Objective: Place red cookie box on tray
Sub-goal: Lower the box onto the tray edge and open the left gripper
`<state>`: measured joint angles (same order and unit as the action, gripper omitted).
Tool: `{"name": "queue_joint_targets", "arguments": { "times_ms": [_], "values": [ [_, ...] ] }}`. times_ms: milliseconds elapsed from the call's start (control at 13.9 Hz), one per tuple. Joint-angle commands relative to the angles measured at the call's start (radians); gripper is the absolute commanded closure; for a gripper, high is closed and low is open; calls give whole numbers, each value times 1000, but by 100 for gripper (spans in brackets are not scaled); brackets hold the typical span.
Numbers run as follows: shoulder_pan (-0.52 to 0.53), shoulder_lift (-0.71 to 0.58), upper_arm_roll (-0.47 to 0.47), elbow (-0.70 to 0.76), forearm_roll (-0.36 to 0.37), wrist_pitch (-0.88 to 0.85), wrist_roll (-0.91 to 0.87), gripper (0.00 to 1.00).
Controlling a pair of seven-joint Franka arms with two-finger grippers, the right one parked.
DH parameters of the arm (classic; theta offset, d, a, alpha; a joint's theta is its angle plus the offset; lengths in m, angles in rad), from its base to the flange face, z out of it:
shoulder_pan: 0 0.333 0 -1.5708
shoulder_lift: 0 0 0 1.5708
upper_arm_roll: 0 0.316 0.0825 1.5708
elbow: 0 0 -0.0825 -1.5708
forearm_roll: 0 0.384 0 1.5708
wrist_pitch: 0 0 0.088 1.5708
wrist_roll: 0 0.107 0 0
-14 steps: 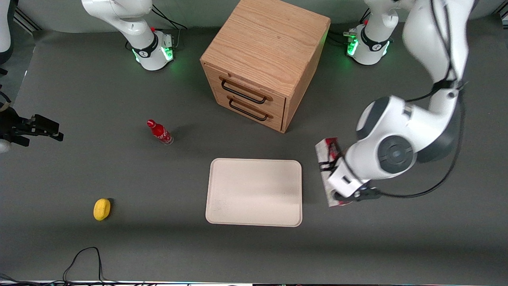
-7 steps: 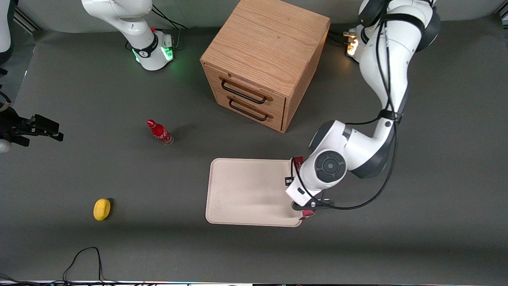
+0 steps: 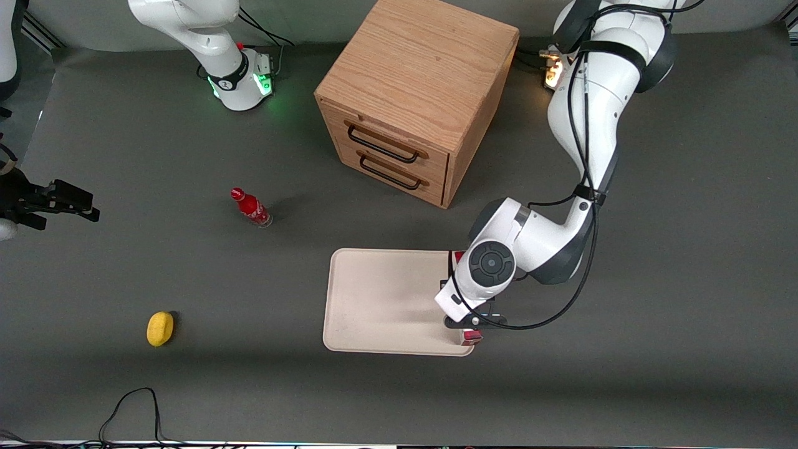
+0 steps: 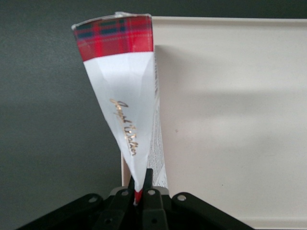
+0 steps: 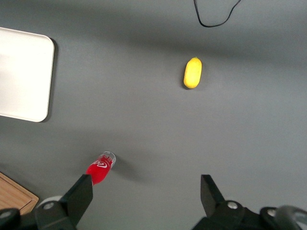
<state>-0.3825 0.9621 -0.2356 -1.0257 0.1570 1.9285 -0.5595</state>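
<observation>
The thin flat red cardboard cookie box [image 4: 125,91], with a tartan-patterned red end, a white section carrying gold script and a pale printed back panel, stands on edge, held over the tray's rim at the tray's edge toward the working arm's end of the tabletop. The black two-finger gripper [image 4: 140,188] has its fingers [image 4: 148,182] clamped on the box's narrow edge. In the front view the arm's wrist covers most of the box, and only small red bits of it [image 3: 472,337] show beneath the gripper [image 3: 472,324]. The large flat cream-white rectangular tray [image 3: 380,299] with rounded corners lies on the dark grey tabletop [image 3: 623,374], nearer the front camera than the wooden two-drawer cabinet [image 3: 414,96]. A small red soda bottle [image 3: 250,207] stands away from the tray toward the parked arm's end, and a yellow oval object [image 3: 159,328] lies farther that way.
</observation>
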Motion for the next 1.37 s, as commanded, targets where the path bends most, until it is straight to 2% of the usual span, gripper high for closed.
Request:
{"name": "queue_joint_targets", "arguments": {
  "times_ms": [0,216,288,360,576,863,1151,1295],
  "values": [
    [-21,17,15,35,16,12,20,100],
    [-21,23,15,33,16,24,12,100],
    [-21,23,13,33,15,24,10,64],
    [-21,21,15,30,15,23,7,1],
    [-21,17,13,24,16,21,-2,0],
    [-3,-22,15,24,22,-67,4,0],
    [103,-219,7,-66,10,-236,67,0],
    [198,-383,7,-210,-13,-252,171,0]
  ]
}}
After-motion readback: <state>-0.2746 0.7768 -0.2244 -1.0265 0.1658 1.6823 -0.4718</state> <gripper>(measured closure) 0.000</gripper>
